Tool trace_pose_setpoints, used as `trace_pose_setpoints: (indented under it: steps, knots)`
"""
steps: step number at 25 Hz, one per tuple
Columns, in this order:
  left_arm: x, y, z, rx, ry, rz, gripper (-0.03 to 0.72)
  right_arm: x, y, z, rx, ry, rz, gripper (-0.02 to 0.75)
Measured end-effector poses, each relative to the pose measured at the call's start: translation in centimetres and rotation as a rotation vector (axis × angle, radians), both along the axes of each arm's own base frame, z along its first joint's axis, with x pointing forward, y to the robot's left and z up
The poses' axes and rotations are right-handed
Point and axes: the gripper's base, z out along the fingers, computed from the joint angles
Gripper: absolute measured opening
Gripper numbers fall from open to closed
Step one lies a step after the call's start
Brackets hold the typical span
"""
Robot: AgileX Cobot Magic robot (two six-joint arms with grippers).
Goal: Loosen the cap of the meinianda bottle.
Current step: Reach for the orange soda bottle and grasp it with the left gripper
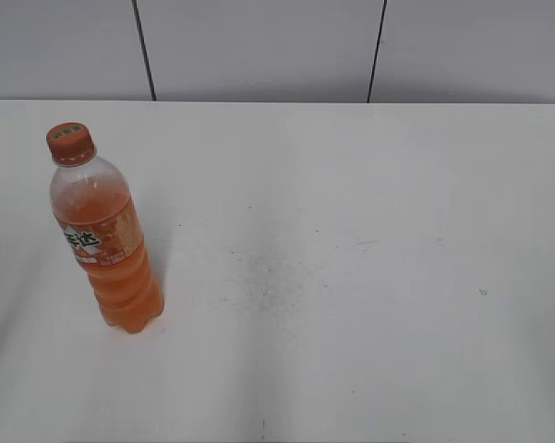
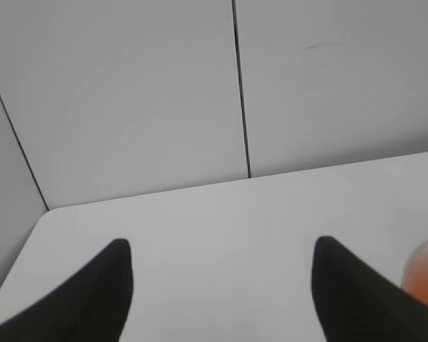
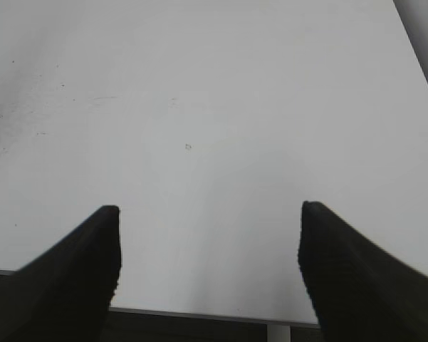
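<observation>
Both pincers are spread wide and hold nothing. On the left pincer (image 2: 221, 285) the two dark fingers are well apart, over bare worktop (image 2: 256, 214), with a blur of the meinianda bottle (image 2: 421, 274) at the right edge of that wrist view. The right pincer (image 3: 210, 263) is equally released, hanging near the worktop's front edge, well apart from the bottle.

In the exterior view neither arm is seen. There the bottle (image 1: 106, 245) stands upright on the left side of the worktop, its orange cap (image 1: 70, 141) still seated on the neck.

Judging from this layout, the step in hand is the approach. It would go best if the nearer left pincer clamps the body around the label to stop it turning, while the right pincer comes down on the cap, closing squarely on its small rim before twisting. A grip too low on the ribbed base could tip the tall bottle.
</observation>
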Motion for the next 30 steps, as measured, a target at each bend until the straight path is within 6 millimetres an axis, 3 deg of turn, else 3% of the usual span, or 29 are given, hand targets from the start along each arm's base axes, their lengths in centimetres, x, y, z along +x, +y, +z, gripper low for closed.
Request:
trace_pose_setpoints:
  steps: [4,7,12,15,19,24,30]
  knots:
    - [2.3,0.3,0.0,0.083,0.039,0.026,0.477,0.0,0.0,0.0,0.0,0.0,0.0,0.582]
    - [4.7,1.1,-1.0,0.077,0.104,0.085,0.473,0.0,0.0,0.0,0.0,0.0,0.0,0.582]
    - [7.8,4.6,-2.6,0.014,0.149,0.281,0.469,0.0,0.0,0.0,0.0,0.0,0.0,0.582]
    - [8.9,6.1,-2.6,0.032,0.159,0.335,0.468,0.0,0.0,0.0,0.001,0.0,0.0,0.582]
    - [11.0,6.4,-2.6,0.111,0.163,0.278,0.46,0.0,0.0,0.0,0.001,0.0,0.0,0.582]
    - [13.6,6.4,-4.1,0.072,0.229,0.183,0.454,0.0,0.0,0.0,0.003,0.0,0.002,0.582]
    - [15.0,7.1,-5.8,-0.014,0.235,-0.091,0.454,0.0,0.0,0.0,0.003,0.0,0.002,0.582]
